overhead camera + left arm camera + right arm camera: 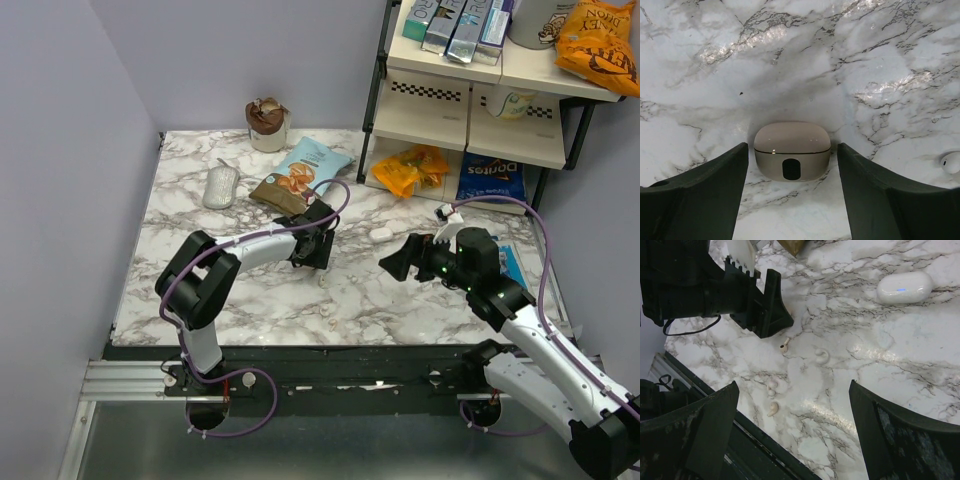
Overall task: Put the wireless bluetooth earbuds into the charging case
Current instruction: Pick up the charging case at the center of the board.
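Charging case (792, 150) sits on the marble bench (170, 230) with its lid down along the seam and the dark oval on its front facing the left wrist camera. The left end effector (320, 256) straddles it, one finger (715, 190) on each side. Both are clear of the shell, with bench showing in the gaps, so the fingers stand apart and grip nothing. That placement reads as a bracket, ready to pin the case so it cannot skate on the smooth marble. With the lid shut, I judge that opening it comes before any bud goes in.

Earbuds (772, 386) lie loose on the bench just beyond the left fingers, several small cream pieces scattered close together. One (951, 161) shows at the right edge of the left wrist view, near the case but apart from it. The right end effector (400, 260) is held still off to the right of this scatter with its fingers spread wide and empty, seemingly waiting to reach for a bud. A second white case (905, 287), pill-shaped with a blue light, lies well apart and untouched.
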{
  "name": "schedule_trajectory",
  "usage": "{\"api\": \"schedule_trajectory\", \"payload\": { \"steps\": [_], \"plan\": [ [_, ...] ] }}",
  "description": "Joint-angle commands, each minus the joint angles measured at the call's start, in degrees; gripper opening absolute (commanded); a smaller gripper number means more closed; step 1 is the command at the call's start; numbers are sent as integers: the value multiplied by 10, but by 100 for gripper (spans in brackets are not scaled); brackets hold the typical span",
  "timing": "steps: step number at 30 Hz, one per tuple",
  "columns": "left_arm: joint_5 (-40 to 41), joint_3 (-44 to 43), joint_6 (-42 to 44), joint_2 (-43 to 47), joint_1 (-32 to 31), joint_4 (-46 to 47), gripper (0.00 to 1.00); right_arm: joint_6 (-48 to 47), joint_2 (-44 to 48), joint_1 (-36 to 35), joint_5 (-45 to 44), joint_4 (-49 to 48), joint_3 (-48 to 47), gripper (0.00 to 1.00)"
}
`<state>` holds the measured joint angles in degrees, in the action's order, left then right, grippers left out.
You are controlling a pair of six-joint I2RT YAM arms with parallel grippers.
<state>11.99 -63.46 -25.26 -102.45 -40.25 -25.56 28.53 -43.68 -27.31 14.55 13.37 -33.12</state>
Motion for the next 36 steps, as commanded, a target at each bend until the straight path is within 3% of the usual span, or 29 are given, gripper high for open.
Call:
{"api": "schedule_trajectory", "payload": {
  "steps": [1, 7, 10, 13, 14, 15, 18, 22, 25, 29, 32, 34, 36],
  "plan": [
    [-7, 21, -20, 2, -8, -13, 78, 6, 5, -2, 11, 7, 9, 100],
    [-2, 28, -17, -6, -10, -10, 70, 6, 7, -2, 12, 8, 11, 100],
    [1, 26, -13, -13, -8, -8, 59, 6, 12, -2, 12, 10, 12, 100],
    [5, 27, -8, -13, -4, -6, 32, 4, 18, -2, 8, 14, 10, 100],
    [9, 30, -8, -10, -4, -5, 8, 3, 18, -2, 8, 15, 9, 100],
    [15, 33, -7, -3, -4, 3, 0, 1, 18, -2, 8, 16, 7, 100],
    [30, 72, 14, 76, -5, 50, 0, -10, 16, -2, -2, 25, -22, 100],
    [4, 168, 59, 276, -18, 246, 0, -34, -11, -5, -25, 38, -90, 100],
    [-89, 254, 99, 379, -30, 402, 0, -61, -50, -46, -93, 73, -168, 100],
    [-158, 319, 144, 436, -47, 490, 0, -101, -105, -161, -312, 130, -249, 100],
    [-233, 368, 187, 468, -51, 561, 0, -78, -131, -184, -424, 161, -280, 100],
    [-261, 410, 206, 495, -57, 671, 0, -65, -129, -184, -432, 144, -276, 100],
    [-261, 448, 218, 507, -59, 716, 0, -80, -124, -185, -360, 114, -270, 100]
  ]
}}
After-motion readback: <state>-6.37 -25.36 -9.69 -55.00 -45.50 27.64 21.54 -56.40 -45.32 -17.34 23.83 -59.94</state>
